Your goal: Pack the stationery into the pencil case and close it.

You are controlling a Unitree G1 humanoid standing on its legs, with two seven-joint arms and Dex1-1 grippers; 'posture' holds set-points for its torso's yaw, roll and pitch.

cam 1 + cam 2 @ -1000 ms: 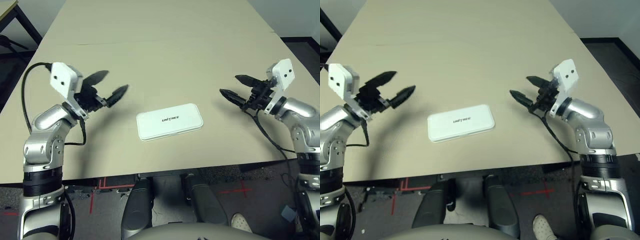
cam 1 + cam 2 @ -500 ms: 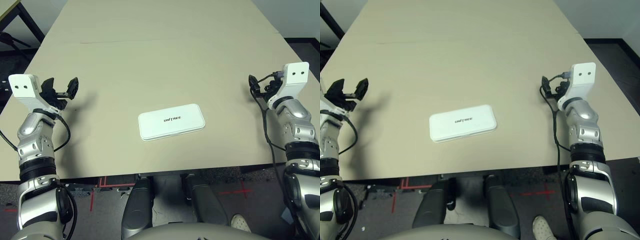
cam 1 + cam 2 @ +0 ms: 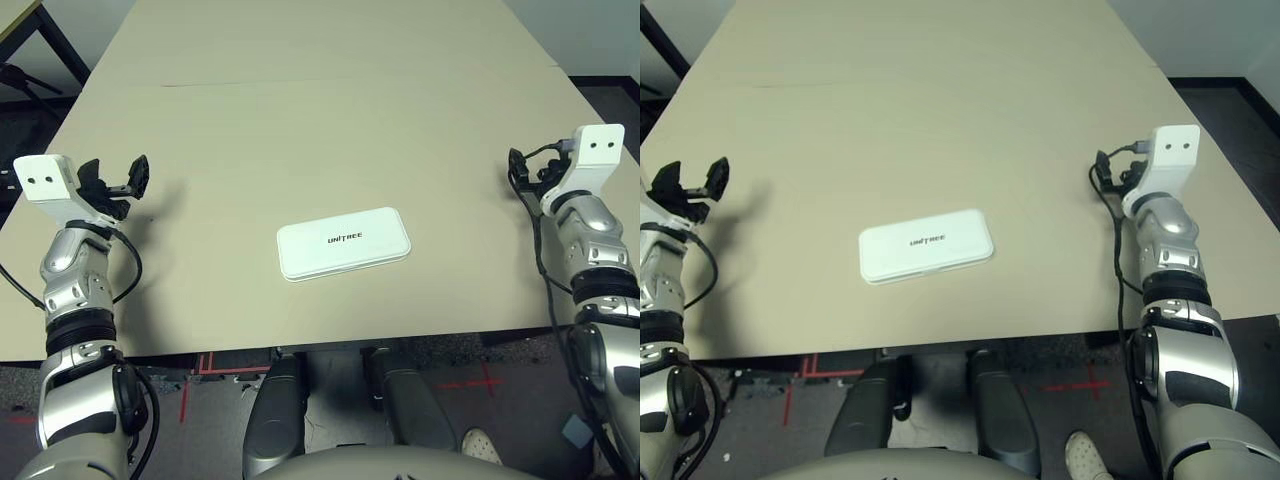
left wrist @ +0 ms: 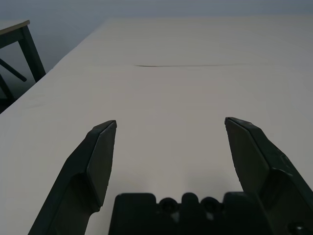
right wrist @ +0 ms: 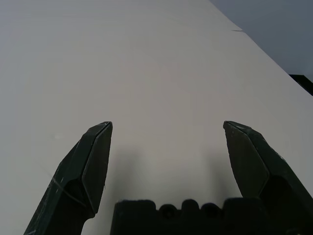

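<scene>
The white pencil case (image 3: 343, 243) lies shut and flat near the table's front edge, its dark UNITREE lettering facing up. The stationery is out of view. My left gripper (image 3: 115, 176) is far to the left of the case, near the table's left edge, open and empty; its black fingers (image 4: 98, 161) stand wide apart over bare tabletop. My right gripper (image 3: 1110, 172) is far to the right, near the right edge, open and empty, with its fingers (image 5: 95, 164) spread over bare table.
The beige table (image 3: 320, 120) stretches far back, with a thin seam line (image 3: 250, 85) across it. A light-topped table with dark legs stands beyond the left edge. Black cables hang from both wrists.
Both arms swung outward from beside the case to the table's left and right edges, then settled there. The case has not moved.
</scene>
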